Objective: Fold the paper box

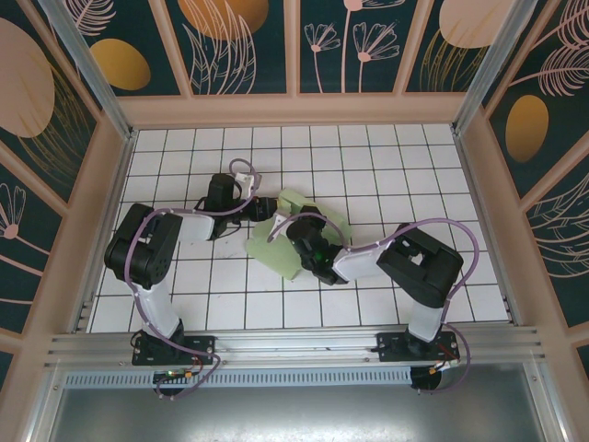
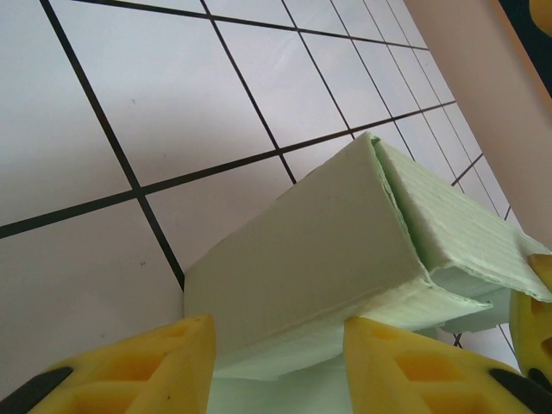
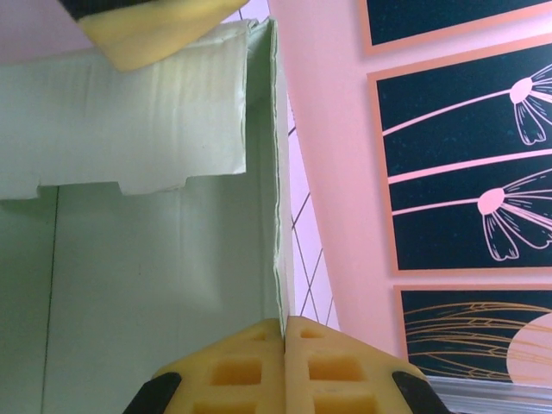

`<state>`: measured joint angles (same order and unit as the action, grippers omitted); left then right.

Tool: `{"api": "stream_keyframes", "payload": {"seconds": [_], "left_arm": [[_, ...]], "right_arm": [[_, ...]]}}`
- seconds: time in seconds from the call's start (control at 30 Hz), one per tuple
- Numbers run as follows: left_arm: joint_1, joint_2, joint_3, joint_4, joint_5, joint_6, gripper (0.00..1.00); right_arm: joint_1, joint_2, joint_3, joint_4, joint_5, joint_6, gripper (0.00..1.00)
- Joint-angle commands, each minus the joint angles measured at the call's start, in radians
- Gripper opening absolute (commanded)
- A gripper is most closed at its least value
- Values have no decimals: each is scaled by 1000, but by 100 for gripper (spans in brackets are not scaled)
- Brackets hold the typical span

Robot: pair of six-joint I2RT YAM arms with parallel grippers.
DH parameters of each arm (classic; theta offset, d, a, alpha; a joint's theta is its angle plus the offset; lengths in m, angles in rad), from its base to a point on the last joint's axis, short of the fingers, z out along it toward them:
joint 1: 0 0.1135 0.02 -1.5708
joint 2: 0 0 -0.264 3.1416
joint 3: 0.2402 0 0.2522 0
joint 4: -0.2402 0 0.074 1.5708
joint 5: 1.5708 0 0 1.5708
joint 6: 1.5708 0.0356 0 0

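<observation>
The paper box (image 1: 279, 250) is pale green card, partly folded, lying on the tiled table between my two arms. In the left wrist view one long wall (image 2: 302, 259) is folded over into a thick double layer. My left gripper (image 2: 276, 345) straddles this wall, its yellow fingers (image 2: 172, 366) touching it from both sides. In the right wrist view I look along the box's floor (image 3: 155, 285) and its folded-in flap (image 3: 129, 112). My right gripper (image 3: 284, 326) is shut on the thin edge of an upright side wall (image 3: 278, 216). From above, both grippers (image 1: 258, 201) (image 1: 282, 226) meet at the box.
The white tiled table (image 1: 386, 166) is ringed by pink walls with dark floral panels (image 1: 239, 46). A metal rail (image 1: 294, 345) runs along the near edge. One yellow finger of the left gripper (image 3: 147, 34) rests on the flap in the right wrist view.
</observation>
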<state>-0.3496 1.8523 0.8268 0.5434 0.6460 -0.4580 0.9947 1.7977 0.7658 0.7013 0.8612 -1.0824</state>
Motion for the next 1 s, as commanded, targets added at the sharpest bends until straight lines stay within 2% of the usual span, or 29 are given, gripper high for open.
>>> {"api": "stream_keyframes", "payload": {"seconds": [0.0, 0.23, 0.77, 0.97], "left_arm": [[-8, -13, -17, 100, 7, -12, 43], [-10, 9, -14, 130, 10, -26, 44], [-42, 52, 14, 128, -17, -1, 44], [-49, 68, 31, 143, -26, -6, 49]], "right_arm": [[12, -17, 24, -93, -99, 85, 0], [7, -25, 45, -179, -144, 144, 0], [8, -23, 51, -199, -153, 163, 0], [9, -25, 53, -207, -163, 170, 0]]}}
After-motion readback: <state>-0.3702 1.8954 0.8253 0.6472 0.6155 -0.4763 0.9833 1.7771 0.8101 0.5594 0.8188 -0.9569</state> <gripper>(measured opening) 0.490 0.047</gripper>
